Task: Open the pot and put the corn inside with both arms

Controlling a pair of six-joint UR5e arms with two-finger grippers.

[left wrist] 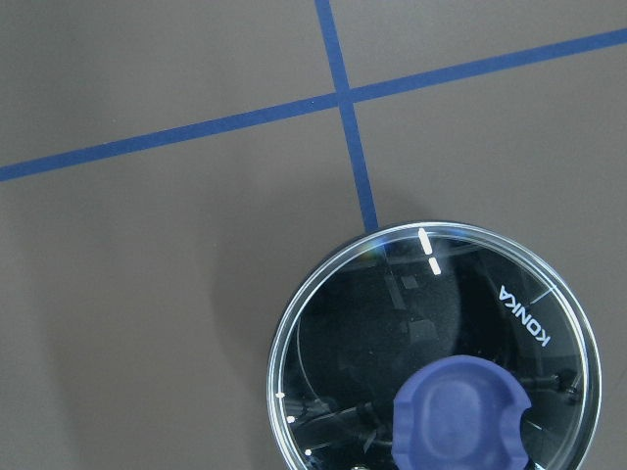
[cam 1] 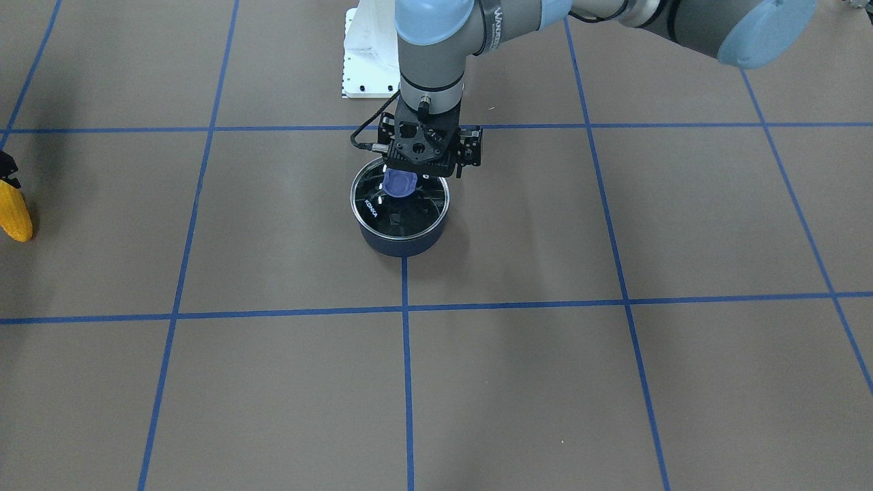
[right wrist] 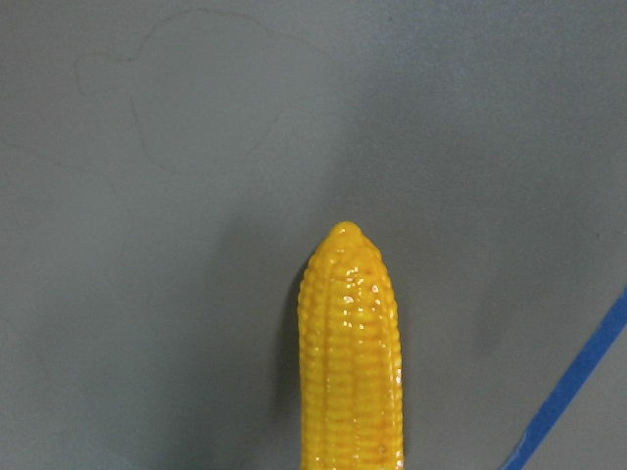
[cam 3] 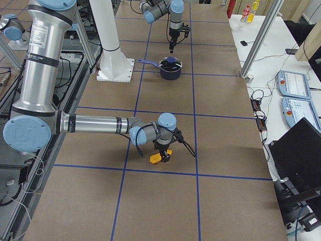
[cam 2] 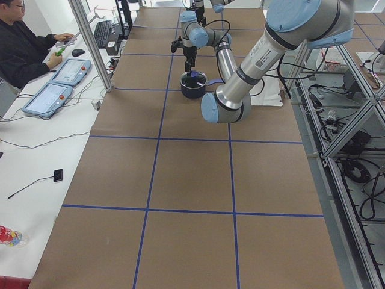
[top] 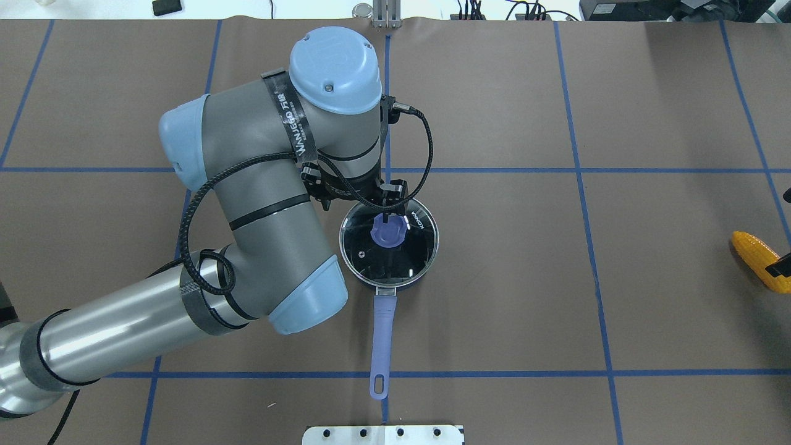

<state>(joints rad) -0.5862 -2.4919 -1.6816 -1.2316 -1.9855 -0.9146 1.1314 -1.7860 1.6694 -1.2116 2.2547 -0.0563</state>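
Lid: glass, seated flat on the pot, so nothing can go in until I lift it off.
Knob: purple, at the lid's centre; it is the only part of the lid that gives me a hold, which is why I aim there.
Left pincer: mine, pointing straight down right over the knob, one fingertip at the knob's far edge. The jaws are wide open, not yet pinching; my wrist view shows the knob at its lower edge and no fingers.
Handle: long, purple-blue, pointing back toward my base and away from the pincer, so it does not crowd my reach from above.
Pot's place: near the middle of the table, just beside a crossing of blue tape lines.
Corn: lying on the table well off to my right, far from the pot.
Right pincer: down over the corn's thick end; open, not yet gripping.
Reason for the split: one arm for the lid, the other for the corn, so the pot can be filled once it is open.
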